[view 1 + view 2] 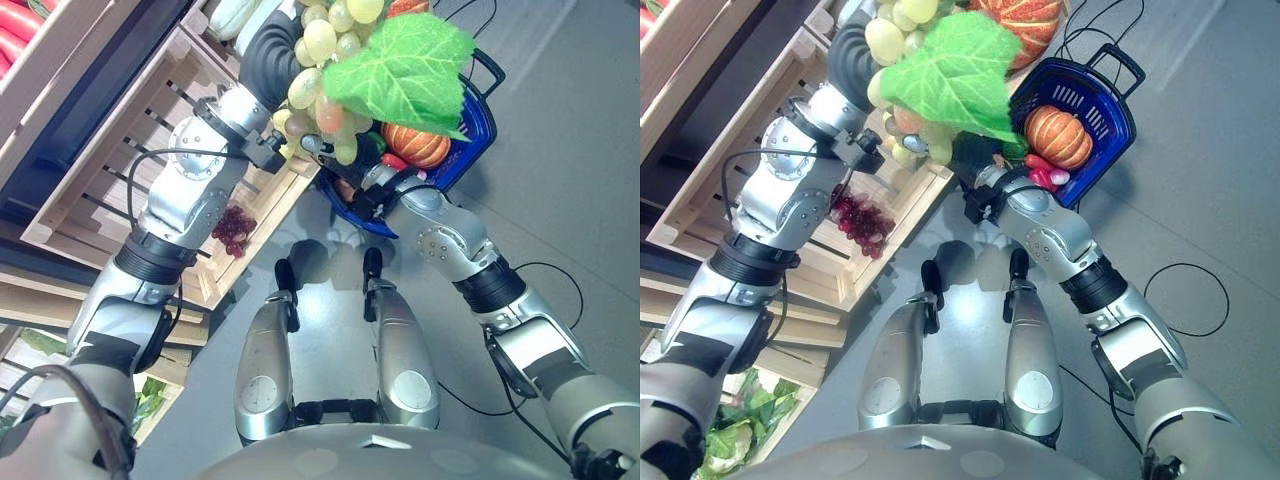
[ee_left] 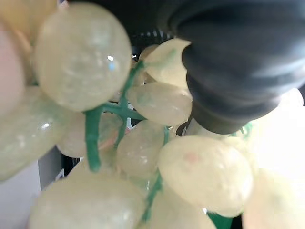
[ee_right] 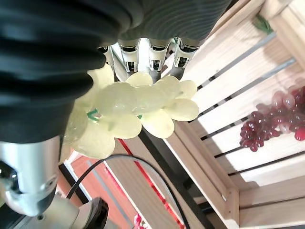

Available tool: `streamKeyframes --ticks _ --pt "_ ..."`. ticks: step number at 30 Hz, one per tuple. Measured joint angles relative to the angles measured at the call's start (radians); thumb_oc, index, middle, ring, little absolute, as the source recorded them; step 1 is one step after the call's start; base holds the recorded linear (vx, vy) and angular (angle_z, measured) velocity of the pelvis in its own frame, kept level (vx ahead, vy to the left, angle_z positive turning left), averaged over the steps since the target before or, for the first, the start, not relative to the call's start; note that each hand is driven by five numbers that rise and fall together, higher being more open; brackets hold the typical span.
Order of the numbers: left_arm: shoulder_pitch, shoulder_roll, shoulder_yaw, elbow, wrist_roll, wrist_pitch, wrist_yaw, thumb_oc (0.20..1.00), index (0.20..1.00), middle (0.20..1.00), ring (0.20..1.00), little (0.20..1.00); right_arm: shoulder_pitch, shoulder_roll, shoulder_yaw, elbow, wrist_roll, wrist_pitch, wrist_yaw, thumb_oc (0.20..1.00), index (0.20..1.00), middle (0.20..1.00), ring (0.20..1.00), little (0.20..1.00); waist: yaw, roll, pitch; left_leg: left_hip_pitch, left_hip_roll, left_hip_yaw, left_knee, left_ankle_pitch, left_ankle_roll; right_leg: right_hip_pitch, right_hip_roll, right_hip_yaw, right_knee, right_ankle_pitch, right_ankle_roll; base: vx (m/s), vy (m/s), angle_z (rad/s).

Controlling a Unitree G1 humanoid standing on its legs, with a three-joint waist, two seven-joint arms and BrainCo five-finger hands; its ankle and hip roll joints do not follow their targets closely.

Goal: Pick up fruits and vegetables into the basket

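A bunch of green grapes with a big green leaf hangs in the air, close to the camera, between the wooden crates and the basket. My left hand is raised and shut on the bunch; in the left wrist view the grapes press right against the hand. My right hand sits under the leaf beside the basket, and its straight fingers touch the bunch. The blue basket with a black handle stands on the floor and holds an orange pumpkin and red pieces.
Slatted wooden crates line the left side. One holds a bunch of purple grapes. A lower crate holds leafy greens. Another striped orange pumpkin shows at the top. Grey floor lies to the right.
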Motion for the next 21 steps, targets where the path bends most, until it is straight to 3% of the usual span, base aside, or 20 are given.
streamKeyframes --ticks 9,10,11,21 --pt "0.010 -0.059 -0.005 -0.009 -0.170 -0.003 -0.070 0.200 0.200 0.200 0.200 0.200 0.001 0.009 0.011 0.019 0.070 -0.058 0.035 1.000 1.000 1.000 1.000 1.000 0.004 -0.006 -0.003 -0.002 0.000 -0.005 -0.001 0.000 0.000 0.001 0.000 -0.004 -0.002 0.000 0.000 0.00 0.000 0.00" --pt "0.010 -0.063 -0.005 -0.015 -0.176 -0.003 -0.070 0.200 0.200 0.200 0.200 0.200 0.002 0.009 0.012 0.019 0.078 -0.069 0.041 0.473 0.473 0.473 0.473 0.473 0.004 -0.006 -0.003 -0.004 0.000 -0.006 -0.001 0.000 0.000 0.000 0.000 -0.005 -0.002 0.000 0.000 0.00 0.000 0.00" --pt "0.010 -0.065 -0.005 -0.018 -0.179 -0.003 -0.070 0.200 0.200 0.200 0.200 0.200 0.002 0.009 0.012 0.019 0.082 -0.077 0.045 0.200 0.200 0.200 0.200 0.200 0.004 -0.006 -0.003 -0.004 0.000 -0.007 0.000 0.000 0.000 0.000 0.000 -0.006 -0.003 0.000 0.000 0.00 0.000 0.00" --pt "0.023 -0.095 -0.032 -0.039 -0.278 0.005 -0.045 0.200 0.200 0.200 0.200 0.200 0.002 0.009 0.022 0.046 0.076 -0.156 0.024 0.200 0.200 0.200 0.200 0.200 0.006 -0.006 -0.003 -0.013 -0.001 -0.009 -0.001 -0.001 -0.001 -0.004 -0.001 -0.011 -0.011 -0.003 -0.003 -0.01 -0.003 0.00"
